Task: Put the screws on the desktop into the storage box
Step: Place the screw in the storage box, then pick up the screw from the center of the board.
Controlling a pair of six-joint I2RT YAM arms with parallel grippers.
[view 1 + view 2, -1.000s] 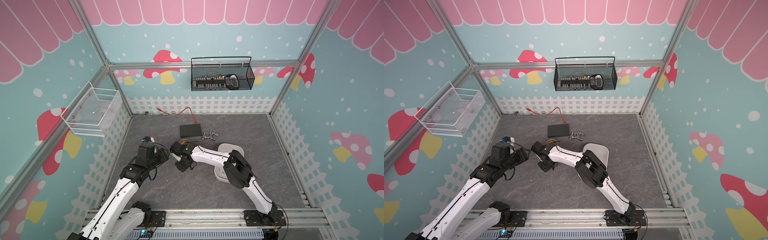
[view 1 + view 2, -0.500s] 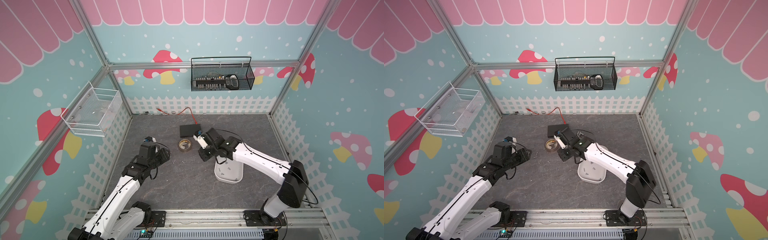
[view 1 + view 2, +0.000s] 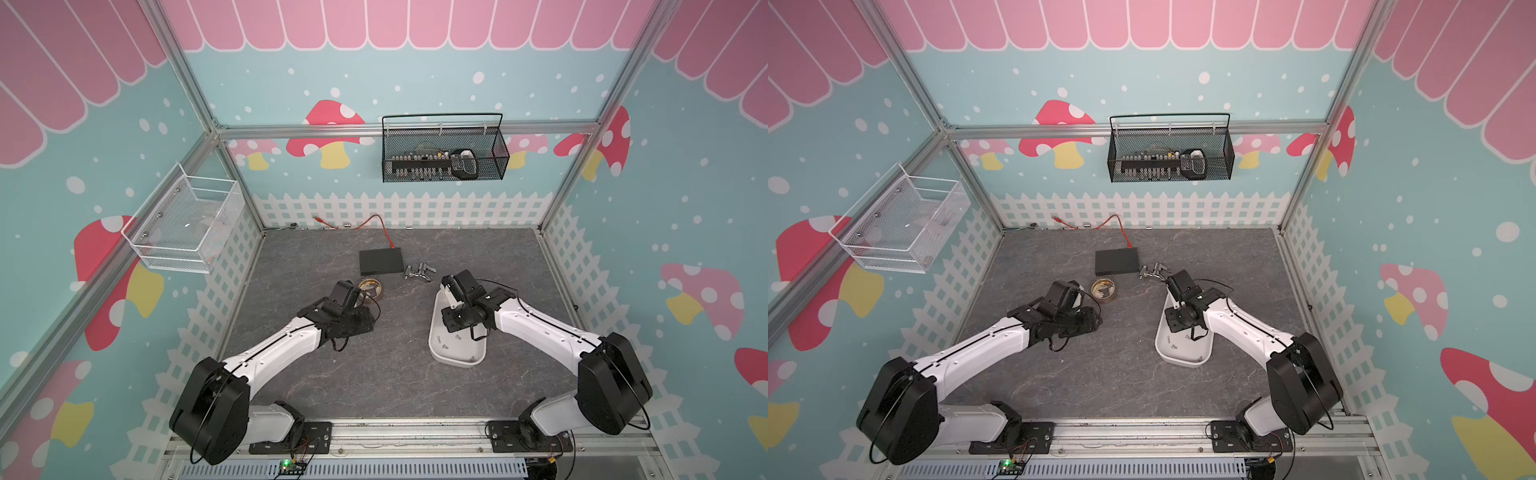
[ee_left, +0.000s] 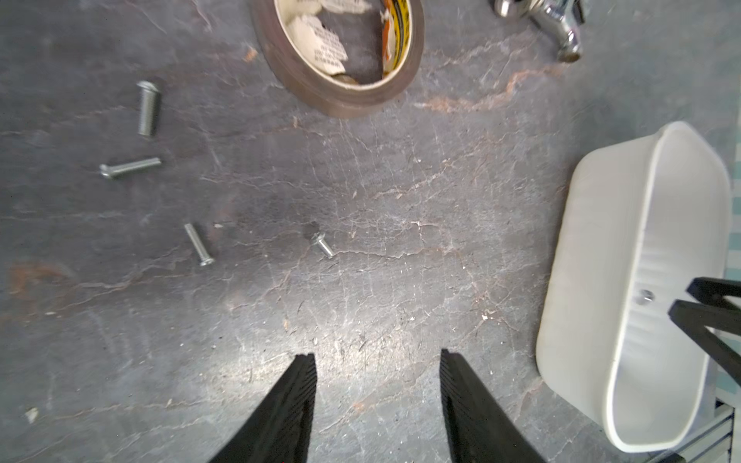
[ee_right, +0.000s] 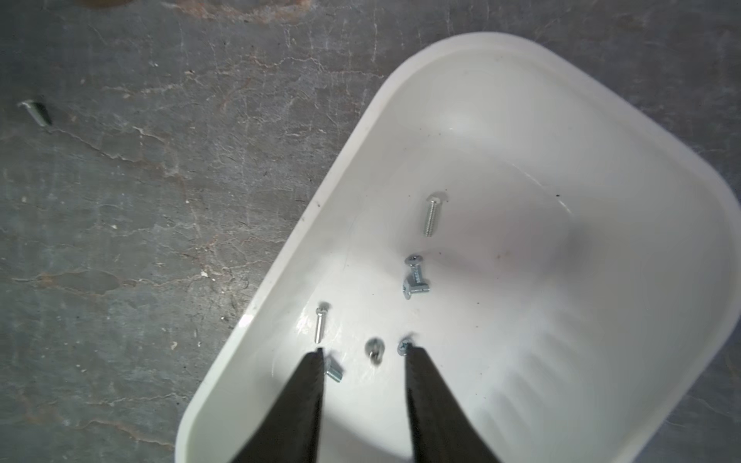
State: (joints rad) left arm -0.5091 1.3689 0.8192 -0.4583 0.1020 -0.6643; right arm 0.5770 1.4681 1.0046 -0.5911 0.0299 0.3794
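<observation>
1. Around my fingers: a brown tape roll [image 4: 341, 60] is lying on the desktop [image 4: 401, 304] well ahead of my left gripper [image 4: 377, 352]. A chrome faucet piece [image 4: 557, 24] is resting farther ahead, toward the storage box [image 4: 601, 240], and a flat black box [image 3: 381, 262] is sitting beyond the tape roll. A black wire basket [image 3: 444, 153] and a white wire basket [image 3: 183, 224] are hanging on the walls, well apart from both grippers. Only bare stone is lying between my left fingertips and the nearest of the screws [image 4: 322, 244].
2. The screws are showing as small silver pieces with rounded heads and threaded shanks, in unequal lengths. The storage box is showing as a glossy white tub with rounded corners. It is sitting on the desktop off to one side of my left fingers and directly under my right gripper [image 5: 364, 349].
3. I am holding my left fingers apart above the desktop, clamping nothing. I am holding my right fingers apart over the box floor, also gripping nothing. One screw is lying between their tips and one beside each tip.
4. Count: four screws are lying loose on the desktop ahead of my left fingers. Seven are lying in the storage box around my right fingers, two of them touching. Also lying or hanging about: one tape roll, one faucet piece, one flat black box, two wire baskets.
</observation>
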